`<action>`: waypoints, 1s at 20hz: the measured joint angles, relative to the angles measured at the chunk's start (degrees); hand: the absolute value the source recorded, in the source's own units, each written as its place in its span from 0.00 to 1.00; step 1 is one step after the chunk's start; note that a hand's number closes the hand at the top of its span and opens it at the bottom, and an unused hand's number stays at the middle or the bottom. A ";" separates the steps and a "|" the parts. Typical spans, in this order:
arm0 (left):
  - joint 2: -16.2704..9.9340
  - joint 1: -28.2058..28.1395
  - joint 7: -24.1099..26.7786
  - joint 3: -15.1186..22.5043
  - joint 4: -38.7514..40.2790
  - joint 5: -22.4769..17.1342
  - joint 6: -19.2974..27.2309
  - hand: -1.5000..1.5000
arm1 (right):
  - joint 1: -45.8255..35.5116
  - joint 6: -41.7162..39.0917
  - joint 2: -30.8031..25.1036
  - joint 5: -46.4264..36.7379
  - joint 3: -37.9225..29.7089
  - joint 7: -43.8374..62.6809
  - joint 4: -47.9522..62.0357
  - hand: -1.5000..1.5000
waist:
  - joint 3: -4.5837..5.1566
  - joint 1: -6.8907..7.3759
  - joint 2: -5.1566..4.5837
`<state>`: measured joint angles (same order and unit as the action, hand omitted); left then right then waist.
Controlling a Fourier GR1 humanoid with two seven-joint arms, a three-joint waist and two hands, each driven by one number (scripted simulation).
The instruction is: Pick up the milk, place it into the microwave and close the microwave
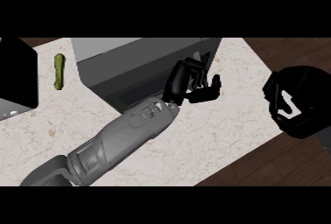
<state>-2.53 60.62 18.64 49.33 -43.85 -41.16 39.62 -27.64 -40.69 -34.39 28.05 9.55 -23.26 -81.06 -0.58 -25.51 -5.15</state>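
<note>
Grey and long, one forearm (123, 140) rises from the near left edge and runs diagonally up toward the middle of the counter (213, 127), a pale speckled stone top. By the rig's rule it should be the left arm, since it enters at the left. Its black hand, the left hand (187, 83), sits at the right front corner of the microwave (139, 65), a dark grey box standing at the far side of the counter. The fingers point away from the viewer and look bent and hooked, with their tips lying against the microwave's right edge; the thumb stands apart to the right, over the bare counter. Nothing shows between fingers and thumb, so the hand appears unclenched and empty, pressed to the side of the appliance.

At the right edge of the view, over the dark wooden floor (278, 162), is the right hand (294, 103), a bulky black shape with a pale patch in it. Whether its fingers are curled or straight cannot be told.

Milk cannot be made out anywhere; if it is inside the microwave, the body hides it.

On the far left of the counter lies a thin green vegetable (59, 71), well apart from the microwave, with a black appliance (16, 74) just left of it.
</note>
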 measured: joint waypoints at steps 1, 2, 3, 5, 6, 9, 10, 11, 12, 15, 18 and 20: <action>-0.10 -0.09 0.15 0.02 -0.13 -0.08 0.30 1.00 | 0.17 -0.11 0.01 0.24 0.29 0.27 -0.57 1.00 | 0.00 -0.13 -0.02; -0.17 -0.16 0.24 0.02 -0.16 -0.18 0.55 1.00 | 0.28 -0.13 0.06 0.49 0.47 0.44 -1.19 1.00 | 0.00 -0.26 0.01; -0.24 -0.24 0.36 0.04 -0.21 -0.26 0.79 1.00 | 0.35 -0.16 0.06 0.77 0.62 0.64 -1.79 1.00 | 0.00 -0.39 0.03; -0.34 -0.38 0.61 0.03 -0.29 -0.40 1.34 1.00 | 0.60 -0.27 0.13 1.29 1.00 0.99 -2.97 1.00 | 0.00 -0.62 0.04; -0.45 -0.52 0.82 0.03 -0.38 -0.43 1.66 1.00 | 0.77 -0.35 0.08 1.52 1.17 1.19 -3.52 1.00 | 0.01 -0.81 0.06; -0.61 -0.77 1.39 0.03 -0.53 -0.53 2.43 1.00 | 1.19 -0.57 -0.16 2.20 1.51 1.74 -5.02 1.00 | 0.02 -1.14 0.05; -0.66 -0.81 1.53 0.04 -0.61 -0.57 2.63 1.00 | 1.37 -0.63 -0.18 2.43 1.60 1.87 -5.46 1.00 | 0.01 -1.20 0.02; -0.69 -0.86 1.62 0.03 -0.64 -0.63 2.82 1.00 | 1.57 -0.66 -0.15 2.69 1.71 1.98 -5.91 1.00 | 0.00 -1.28 0.03; 0.23 -0.82 1.87 -0.77 -0.26 -1.03 4.01 1.00 | 1.88 -0.61 -0.23 2.87 1.70 2.12 -6.24 1.00 | 0.04 -0.98 0.02; 0.99 -0.39 -0.02 -1.91 -0.75 -2.80 4.11 1.00 | 3.11 -2.29 -1.17 2.70 4.48 4.41 -7.55 1.00 | 0.16 -0.32 -0.34; 2.55 -1.25 -0.96 -6.18 -2.77 -7.54 2.91 1.00 | 4.53 -3.00 -1.23 3.21 6.24 5.56 -8.81 1.00 | 0.59 0.70 -0.95; 2.63 -1.47 -1.53 -7.27 -4.11 -10.33 0.97 1.00 | 5.80 -3.22 -0.85 3.75 7.43 6.10 -9.63 1.00 | 0.64 1.24 -1.20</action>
<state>0.10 59.15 17.11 42.06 -47.96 -51.49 40.59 -21.84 -43.91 -35.24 31.80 16.98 -17.16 -90.69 0.06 -24.27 -6.35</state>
